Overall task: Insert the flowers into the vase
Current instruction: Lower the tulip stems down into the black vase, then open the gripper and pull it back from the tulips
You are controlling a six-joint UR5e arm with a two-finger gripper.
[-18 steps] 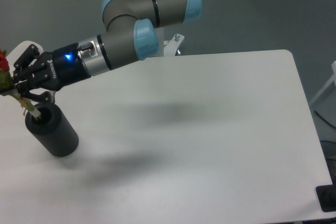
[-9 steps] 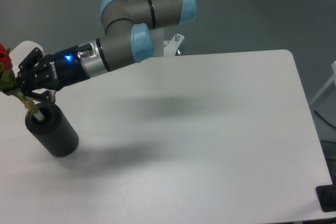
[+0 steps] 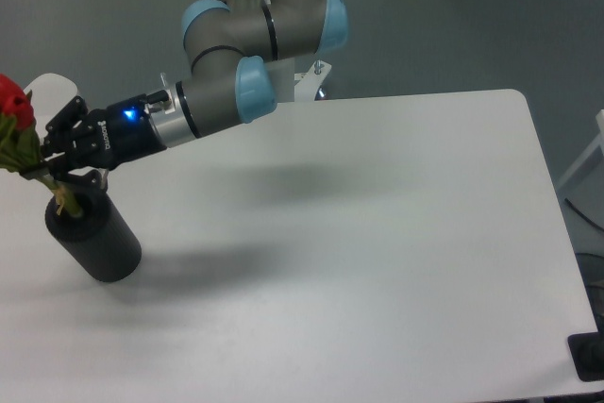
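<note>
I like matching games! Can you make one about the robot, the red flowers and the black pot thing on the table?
Column one:
1. red tulip flowers with green stems
2. matte black cylinder vase
3. black two-finger gripper
4. white table

Column two:
A. stands upright near the table's left edge
B. shut on the stems
C. stem ends at the round hole
D. carries the vase

Pairs: 1-C, 2-A, 3-B, 4-D
</note>
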